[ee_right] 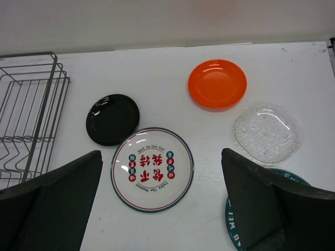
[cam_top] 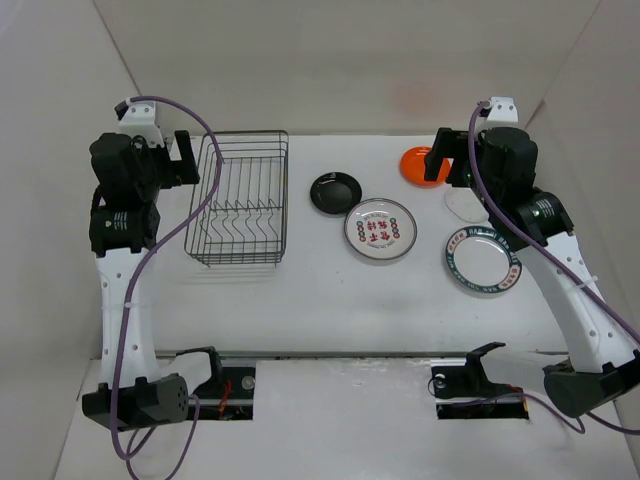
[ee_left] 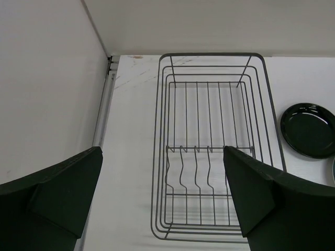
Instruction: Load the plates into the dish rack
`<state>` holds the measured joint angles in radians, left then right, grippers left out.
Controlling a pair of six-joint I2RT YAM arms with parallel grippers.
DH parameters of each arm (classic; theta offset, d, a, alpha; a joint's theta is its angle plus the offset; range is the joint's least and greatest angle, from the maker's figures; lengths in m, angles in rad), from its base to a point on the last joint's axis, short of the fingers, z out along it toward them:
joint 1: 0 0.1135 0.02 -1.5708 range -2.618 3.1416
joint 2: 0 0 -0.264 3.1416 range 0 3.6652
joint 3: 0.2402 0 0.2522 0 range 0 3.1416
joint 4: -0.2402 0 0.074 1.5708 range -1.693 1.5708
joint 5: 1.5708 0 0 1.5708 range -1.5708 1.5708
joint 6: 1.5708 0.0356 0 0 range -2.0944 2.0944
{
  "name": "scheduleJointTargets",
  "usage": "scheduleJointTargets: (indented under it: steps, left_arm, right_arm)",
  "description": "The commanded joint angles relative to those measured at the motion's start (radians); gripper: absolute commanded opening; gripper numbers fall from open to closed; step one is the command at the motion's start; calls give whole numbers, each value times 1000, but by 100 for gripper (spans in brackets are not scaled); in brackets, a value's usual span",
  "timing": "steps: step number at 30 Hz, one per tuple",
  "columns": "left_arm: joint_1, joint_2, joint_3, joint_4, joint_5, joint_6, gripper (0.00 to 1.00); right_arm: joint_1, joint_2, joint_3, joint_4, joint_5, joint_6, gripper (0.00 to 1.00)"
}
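The dark wire dish rack (cam_top: 240,200) stands empty at the left of the table, also in the left wrist view (ee_left: 214,146). The plates lie flat to its right: small black (cam_top: 335,192), white with red characters (cam_top: 379,229), small orange (cam_top: 421,165), clear glass (cam_top: 467,205), and larger green-rimmed white (cam_top: 483,259). In the right wrist view the black (ee_right: 112,119), red-character (ee_right: 152,168), orange (ee_right: 217,83) and glass (ee_right: 267,132) plates show. My left gripper (ee_left: 165,198) is open, raised above the rack's far left. My right gripper (ee_right: 159,204) is open, raised above the plates.
White walls enclose the table at the back and both sides; the left wall (ee_left: 47,94) stands close to the rack. The black plate (ee_left: 309,129) lies just right of the rack. Cables hang along both arms.
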<state>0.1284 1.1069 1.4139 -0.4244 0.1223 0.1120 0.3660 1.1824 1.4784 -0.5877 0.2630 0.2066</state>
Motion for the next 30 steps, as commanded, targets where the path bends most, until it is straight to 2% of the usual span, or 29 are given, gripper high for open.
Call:
scheduleJointTargets:
  steps: [1, 8, 12, 14, 16, 17, 20, 23, 26, 30]
  left_arm:
    - [2, -5, 10, 39, 0, -15, 100]
    - [2, -15, 0, 39, 0, -15, 100]
    - [2, -24, -9, 39, 11, -15, 100]
    - [2, -24, -9, 39, 11, -15, 100]
    - [2, -24, -9, 39, 25, -15, 100]
    - [2, -24, -9, 39, 25, -15, 100]
    - [2, -24, -9, 30, 63, -25, 100]
    - [2, -33, -32, 30, 63, 8, 100]
    - [2, -45, -41, 39, 63, 37, 100]
    - [2, -68, -62, 39, 63, 46, 100]
  right_arm:
    - [-9, -13, 28, 23, 18, 7, 100]
    - [-9, -32, 17, 32, 18, -2, 100]
    - [-9, -32, 6, 52, -25, -30, 100]
    - [-9, -23, -23, 97, -96, -64, 100]
    - [-19, 46, -66, 186, -198, -125, 98]
    - [-56, 84, -66, 219, -250, -125, 93]
    - [-110, 258, -40, 274, -478, -125, 85]
    - [-110, 428, 22, 325, -629, -199, 82]
    - [-128, 617, 160, 292, -675, -246, 78]
    - [-137, 796, 295, 261, -760, -246, 78]
